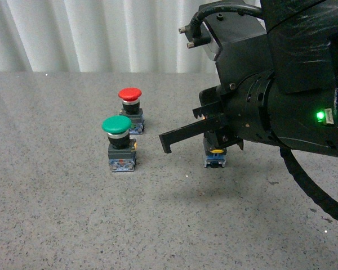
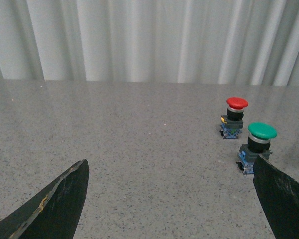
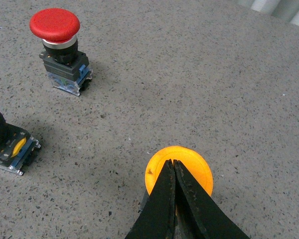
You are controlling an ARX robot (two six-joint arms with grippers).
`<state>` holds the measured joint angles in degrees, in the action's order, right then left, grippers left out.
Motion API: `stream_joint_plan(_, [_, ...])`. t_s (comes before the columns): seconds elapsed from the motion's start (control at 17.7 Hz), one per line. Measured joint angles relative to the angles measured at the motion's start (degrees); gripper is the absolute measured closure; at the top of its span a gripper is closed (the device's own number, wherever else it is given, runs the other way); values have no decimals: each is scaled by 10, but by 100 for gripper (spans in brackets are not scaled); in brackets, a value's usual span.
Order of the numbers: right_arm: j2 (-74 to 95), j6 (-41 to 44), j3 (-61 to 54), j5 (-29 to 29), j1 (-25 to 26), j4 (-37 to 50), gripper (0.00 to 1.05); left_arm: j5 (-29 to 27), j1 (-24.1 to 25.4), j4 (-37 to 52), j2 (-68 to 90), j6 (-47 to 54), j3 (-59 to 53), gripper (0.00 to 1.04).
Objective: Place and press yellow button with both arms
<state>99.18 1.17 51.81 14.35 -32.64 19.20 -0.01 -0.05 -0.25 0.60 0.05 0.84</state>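
The yellow button (image 3: 192, 167) stands upright on the grey table, its round cap seen from above in the right wrist view. My right gripper (image 3: 173, 163) is shut, and its joined tips lie over the middle of that cap; I cannot tell whether they touch it. From the front, only the button's base and a strip of yellow (image 1: 215, 157) show beneath the right arm's black fingers (image 1: 186, 133). My left gripper (image 2: 169, 199) is open over bare table with nothing between its fingers. It does not show in the front view.
A green-capped button (image 1: 117, 126) and a red-capped button (image 1: 129, 94) stand to the left of the yellow one. The green button (image 2: 261, 132) sits just beyond one left fingertip (image 2: 281, 194). A white curtain (image 1: 101, 34) closes the table's far edge.
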Motion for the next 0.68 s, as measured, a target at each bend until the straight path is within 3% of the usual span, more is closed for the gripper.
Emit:
stream_joint_plan(0.45, [-114,-113,3,-14,0,39,103,0,0,0,0,0,0,7])
stream_joint_plan(0.68, [-223,-159,-64,-45,37,34,103,0,0,0,0,0,0,7])
